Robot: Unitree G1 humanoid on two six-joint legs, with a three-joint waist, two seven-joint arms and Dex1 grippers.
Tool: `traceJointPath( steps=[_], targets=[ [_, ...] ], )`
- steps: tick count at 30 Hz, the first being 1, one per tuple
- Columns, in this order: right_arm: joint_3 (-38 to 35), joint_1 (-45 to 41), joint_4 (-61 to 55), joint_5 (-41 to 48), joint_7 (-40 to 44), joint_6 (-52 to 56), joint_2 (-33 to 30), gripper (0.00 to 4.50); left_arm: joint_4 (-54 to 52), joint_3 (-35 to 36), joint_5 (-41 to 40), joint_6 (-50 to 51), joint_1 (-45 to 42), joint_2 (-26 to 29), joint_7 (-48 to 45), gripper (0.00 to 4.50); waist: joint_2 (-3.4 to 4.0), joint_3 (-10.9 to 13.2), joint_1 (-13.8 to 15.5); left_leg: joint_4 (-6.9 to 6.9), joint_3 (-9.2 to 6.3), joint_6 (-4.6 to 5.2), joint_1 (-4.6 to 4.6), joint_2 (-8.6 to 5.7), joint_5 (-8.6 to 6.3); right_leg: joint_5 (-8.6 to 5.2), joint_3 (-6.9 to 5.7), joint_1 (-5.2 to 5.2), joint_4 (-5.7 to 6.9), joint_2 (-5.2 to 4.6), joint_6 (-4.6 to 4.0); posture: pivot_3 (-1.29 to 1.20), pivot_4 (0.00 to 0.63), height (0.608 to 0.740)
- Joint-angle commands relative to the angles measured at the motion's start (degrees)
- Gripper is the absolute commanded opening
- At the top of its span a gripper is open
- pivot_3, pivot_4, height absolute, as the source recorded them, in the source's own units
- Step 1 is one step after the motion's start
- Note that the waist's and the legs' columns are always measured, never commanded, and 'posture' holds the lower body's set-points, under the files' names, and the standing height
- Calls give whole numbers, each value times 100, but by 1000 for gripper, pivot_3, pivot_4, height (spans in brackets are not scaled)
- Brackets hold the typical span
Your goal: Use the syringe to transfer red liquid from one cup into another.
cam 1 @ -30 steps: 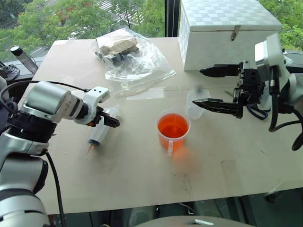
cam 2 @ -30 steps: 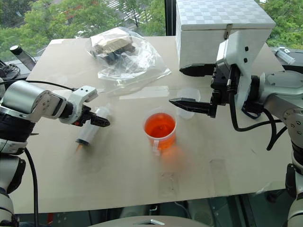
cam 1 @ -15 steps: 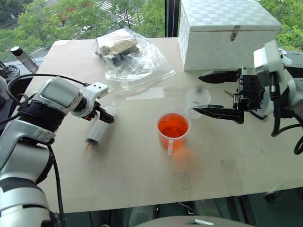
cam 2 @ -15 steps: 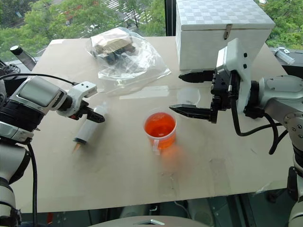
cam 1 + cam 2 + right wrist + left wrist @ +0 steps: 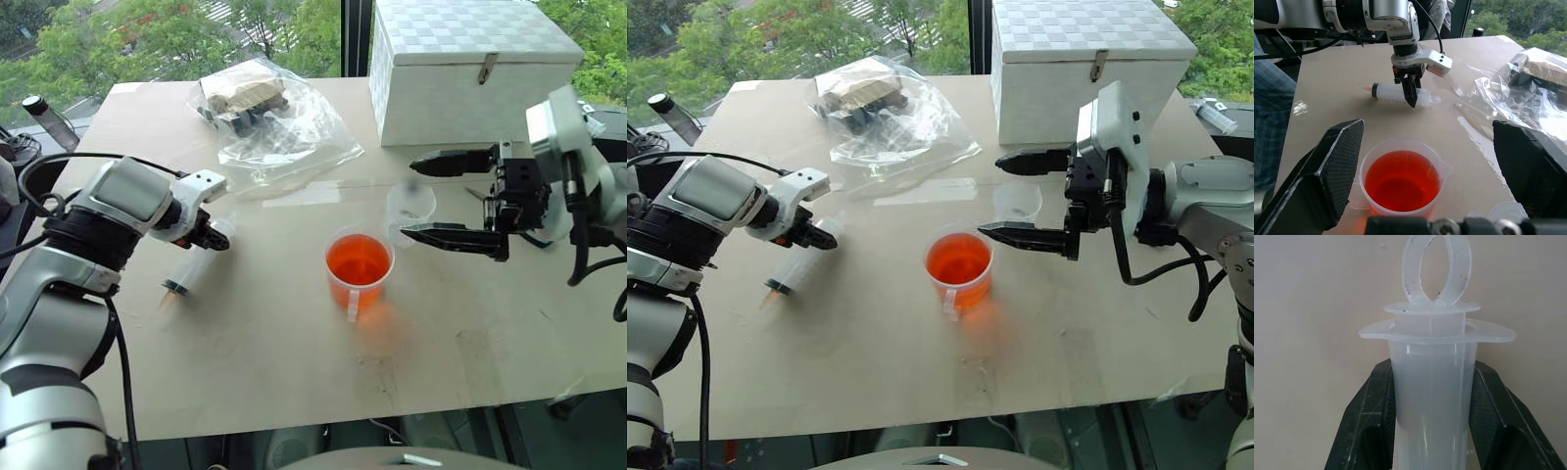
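Observation:
The clear syringe (image 5: 189,266) slants over the left of the table, its tip low near the surface. My left gripper (image 5: 212,239) is shut on its barrel (image 5: 1432,396) just under the flange, and the plunger ring sticks out past the black fingers (image 5: 1369,423). The wider cup (image 5: 358,270) holding the red liquid (image 5: 358,258) stands mid-table. The small colourless cup (image 5: 1019,202) sits just behind it to the right. My right gripper (image 5: 412,197) hovers open above the table there, pointing left, its fingertips well higher than the small cup.
A white checked box (image 5: 470,69) stands at the back right. A crumpled plastic bag (image 5: 265,117) with dark and tan items lies at the back centre. A bottle (image 5: 44,116) stands off the table's far left corner. The near half of the table (image 5: 294,372) is bare.
My left gripper has closed on the syringe and raised its plunger end slightly; the syringe has swung so that its tip points further left. The right gripper stays open in place.

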Motion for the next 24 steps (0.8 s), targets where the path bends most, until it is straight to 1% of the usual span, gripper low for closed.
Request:
traceJointPath(
  steps=[1,3,5,7,9,10,12,13,15,18,21,24],
  targets=[
    [-327,-31,0,125,14,-50,-62,4500,-378,1204,-307,-363,-456,-141,130,1373,-3,1,4,2,-2,0,-3,0,0,0,-3,0,0,0,0,0,150,740],
    [-408,-34,68,238,-3,-11,-59,4500,-519,1710,-508,-501,-561,-211,108,1373,-17,9,17,6,-4,0,-6,0,0,0,-5,-1,-1,-2,0,0,150,740],
    [-628,-26,281,482,-15,50,-43,4500,-786,2633,-919,-1105,-558,-472,156,1373,-15,8,8,8,-7,0,-11,0,0,0,-8,-2,-1,-2,0,0,150,740],
    [-914,19,607,665,56,14,-26,4500,-1145,3595,-1454,-1687,-528,-896,217,1373,-17,8,4,7,-5,0,-11,0,0,1,-8,0,-1,-6,1,0,150,740],
    [-1028,145,895,296,405,-396,-106,4500,-1639,4250,-1977,-1884,-409,-1344,318,1373,-17,8,6,8,-5,0,-11,0,0,1,-9,1,-1,-8,1,0,150,740],
    [-1018,194,1039,65,524,-526,-205,4500,-1937,4435,-2225,-1796,-307,-1512,386,1373,-17,8,8,9,-5,-1,-13,0,0,1,-10,1,-1,-8,1,0,150,740],
    [-1015,225,1264,-178,627,-658,-299,4500,-2385,4585,-2525,-1676,-120,-1706,493,1373,-16,7,-4,9,-2,-1,-13,0,0,1,-8,2,-1,-8,2,0,150,740],
    [-1074,201,1411,-182,656,-698,-283,4500,-2689,4681,-2721,-1749,35,-1920,604,1373,-16,7,-11,8,-1,-1,-11,0,0,1,-7,2,0,-8,2,0,150,740],
    [-1243,150,1653,-77,696,-749,-190,4500,-3186,4803,-3247,-1635,287,-2391,872,1373,-15,7,-15,9,1,-1,-6,0,1,1,-4,3,0,-6,2,0,150,740],
    [-1423,94,1776,126,517,-673,-17,4500,-3629,4726,-3796,-1497,631,-2782,1015,1373,-15,6,-20,13,-1,-2,-4,1,1,1,-4,4,0,-5,1,0,150,740],
    [-1578,90,1698,359,272,-543,77,4500,-3881,4526,-4121,-1499,962,-2911,943,1373,-14,5,-38,12,6,-2,3,1,1,1,5,4,1,-4,1,0,150,740],
    [-1744,39,1668,704,16,-329,72,4500,-4019,4213,-4195,-1693,1280,-2804,604,1373,-13,5,-27,11,6,-3,5,1,2,1,4,5,1,-4,1,0,150,740]
  ],
)
